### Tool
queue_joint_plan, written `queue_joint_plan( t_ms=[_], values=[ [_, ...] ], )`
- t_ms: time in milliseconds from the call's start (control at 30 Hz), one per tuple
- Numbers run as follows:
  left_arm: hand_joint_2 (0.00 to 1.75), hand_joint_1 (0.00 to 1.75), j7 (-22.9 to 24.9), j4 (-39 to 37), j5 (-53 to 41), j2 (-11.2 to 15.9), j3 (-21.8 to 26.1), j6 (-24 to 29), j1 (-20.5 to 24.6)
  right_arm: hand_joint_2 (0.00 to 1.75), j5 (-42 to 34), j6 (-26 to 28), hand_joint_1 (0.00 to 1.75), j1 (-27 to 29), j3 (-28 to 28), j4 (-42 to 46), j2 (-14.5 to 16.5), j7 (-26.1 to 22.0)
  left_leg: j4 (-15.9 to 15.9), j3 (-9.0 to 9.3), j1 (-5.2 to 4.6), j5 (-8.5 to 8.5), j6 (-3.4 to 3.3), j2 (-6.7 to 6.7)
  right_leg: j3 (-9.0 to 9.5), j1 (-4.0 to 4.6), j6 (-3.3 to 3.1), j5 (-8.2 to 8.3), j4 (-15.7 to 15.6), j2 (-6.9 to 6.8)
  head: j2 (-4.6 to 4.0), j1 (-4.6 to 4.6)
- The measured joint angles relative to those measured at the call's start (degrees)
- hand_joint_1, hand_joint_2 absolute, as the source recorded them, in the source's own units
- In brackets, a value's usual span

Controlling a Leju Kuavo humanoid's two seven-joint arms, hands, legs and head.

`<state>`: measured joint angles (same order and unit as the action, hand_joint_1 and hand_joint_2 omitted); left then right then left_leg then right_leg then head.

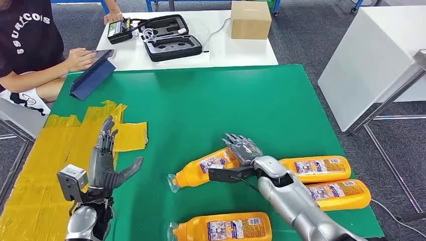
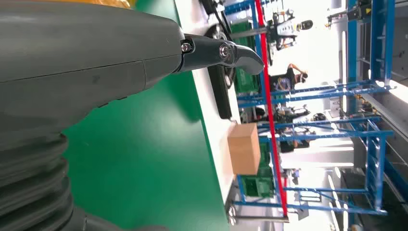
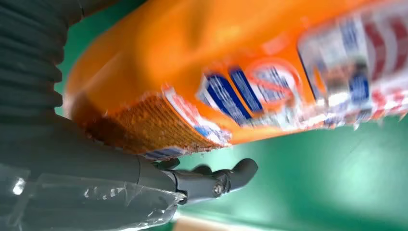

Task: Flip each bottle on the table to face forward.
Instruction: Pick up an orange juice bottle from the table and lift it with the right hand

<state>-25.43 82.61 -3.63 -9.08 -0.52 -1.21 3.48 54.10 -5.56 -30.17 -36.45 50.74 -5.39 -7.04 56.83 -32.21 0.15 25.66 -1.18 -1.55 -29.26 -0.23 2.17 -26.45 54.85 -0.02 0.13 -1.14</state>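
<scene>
Right hand (image 1: 244, 149) grips the tilted orange bottle (image 1: 208, 169) at its base end, cap pointing toward the robot's left, on the green surface (image 1: 211, 108). 3 more orange bottles lie near: 2 side by side just right of the hand, 1 at the near edge. Judgement: roll the wrist slowly, keep the fingers (image 3: 226, 178) wrapped under the body so it does not slip, set it label up. Left hand (image 1: 106, 159) hovers over yellow tape (image 1: 60, 150), fingers spread, holding nothing.
</scene>
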Motion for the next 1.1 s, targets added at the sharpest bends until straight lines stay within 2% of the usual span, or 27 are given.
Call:
queue_joint_plan(
  t_ms=[67,100,200,267,333,433,500,733,800,867,933,1000,1100],
  values=[
    [1.75,0.0,-0.1,-0.6,0.2,0.0,-0.3,0.0,0.5,1.75,-0.4,-0.5,0.65,-1.8,-1.0,-2.3,0.2,-0.4,0.0,0.01,0.0,0.0,0.0,-0.02,0.03,0.0,0.0,0.0,0.0,-0.01,0.0,0.0],
    [1.75,0.0,-0.1,-1.2,0.4,0.0,-0.6,0.1,0.9,1.75,-0.7,-1.0,0.82,-3.6,-2.0,-4.4,0.4,-0.7,0.0,0.02,0.0,0.0,0.0,-0.03,0.05,0.0,0.0,0.0,0.0,-0.01,0.0,0.0],
    [1.75,0.0,-0.2,-2.7,0.8,0.1,-1.3,0.3,2.1,1.75,-0.6,-2.5,0.96,-7.9,-5.3,-9.9,1.3,-1.7,0.0,0.02,0.0,0.0,0.0,-0.03,0.05,0.0,0.0,0.0,0.0,-0.01,0.0,-0.01],
    [1.75,0.0,-0.3,-3.6,1.0,0.1,-1.8,0.5,2.8,1.75,-0.2,-3.4,0.96,-10.1,-7.7,-12.7,1.8,-2.6,0.0,0.03,0.0,0.0,0.0,-0.03,0.04,0.0,0.0,0.0,0.0,0.0,0.0,0.0],
    [1.75,0.0,-0.3,-4.2,1.1,0.1,-2.1,0.6,3.2,1.75,0.1,-3.7,1.15,-11.7,-9.5,-14.6,2.3,-3.0,0.0,0.03,0.0,0.0,0.0,-0.03,0.04,0.0,0.0,0.0,0.0,0.0,0.0,0.01],
    [1.75,0.0,-0.3,-4.9,1.3,0.2,-2.5,0.6,3.6,1.75,0.2,-3.8,1.56,-13.0,-11.1,-16.5,2.7,-3.2,0.0,0.03,0.0,0.0,0.0,-0.03,0.05,0.0,0.0,0.0,0.0,-0.01,0.0,0.0],
    [1.75,0.0,-0.4,-5.2,1.4,0.2,-2.7,0.6,3.7,1.75,0.2,-4.0,1.71,-13.5,-12.1,-17.5,2.9,-3.6,0.0,0.03,0.0,0.0,0.0,-0.03,0.05,0.0,0.0,0.0,0.0,-0.01,0.0,0.0],
    [1.75,0.0,-0.8,-6.7,2.0,0.2,-3.2,1.0,4.7,1.75,0.1,-3.6,1.75,-15.3,-16.4,-19.2,3.0,-6.7,0.0,0.06,0.0,0.0,0.0,-0.02,0.05,0.0,0.0,0.0,0.0,0.0,0.0,0.0],
    [1.75,0.0,-0.8,-6.9,2.0,0.2,-3.3,1.1,4.8,1.75,-1.2,-0.6,1.75,-15.0,-16.9,-19.2,2.9,-6.3,0.0,0.06,0.0,0.0,0.0,-0.02,0.05,0.0,0.0,-0.01,0.0,0.0,0.0,-0.01],
    [1.75,0.0,-0.8,-6.9,1.4,0.2,-3.5,1.3,4.8,1.75,-3.9,5.0,1.75,-13.6,-16.5,-19.0,3.0,-4.5,0.0,0.04,0.01,0.01,0.0,-0.04,0.05,0.01,0.01,-0.01,0.0,-0.01,0.0,-0.01],
    [1.75,0.0,-0.4,-6.6,0.0,0.2,-3.8,1.8,4.5,1.75,-8.3,12.4,1.75,-10.4,-14.2,-17.3,3.3,-2.9,0.0,-0.01,0.01,0.01,0.0,-0.08,0.04,0.02,0.01,-0.02,0.0,-0.02,0.0,0.01],
    [1.75,0.0,0.2,-5.8,-1.7,0.2,-4.3,2.3,4.1,1.75,-13.5,18.4,1.75,-5.5,-9.4,-12.7,3.9,-3.0,0.0,-0.07,0.02,0.02,0.01,-0.09,-0.01,0.04,0.01,-0.02,0.0,-0.03,0.0,0.0],
    [1.75,0.0,0.8,-4.7,-3.1,0.2,-5.2,2.8,3.6,1.75,-17.4,20.6,1.75,1.3,-1.7,-4.0,4.8,-3.7,0.0,-0.2,0.02,0.03,0.01,-0.1,-0.14,0.04,0.0,-0.03,0.0,-0.03,0.0,-0.02]
  ],
)
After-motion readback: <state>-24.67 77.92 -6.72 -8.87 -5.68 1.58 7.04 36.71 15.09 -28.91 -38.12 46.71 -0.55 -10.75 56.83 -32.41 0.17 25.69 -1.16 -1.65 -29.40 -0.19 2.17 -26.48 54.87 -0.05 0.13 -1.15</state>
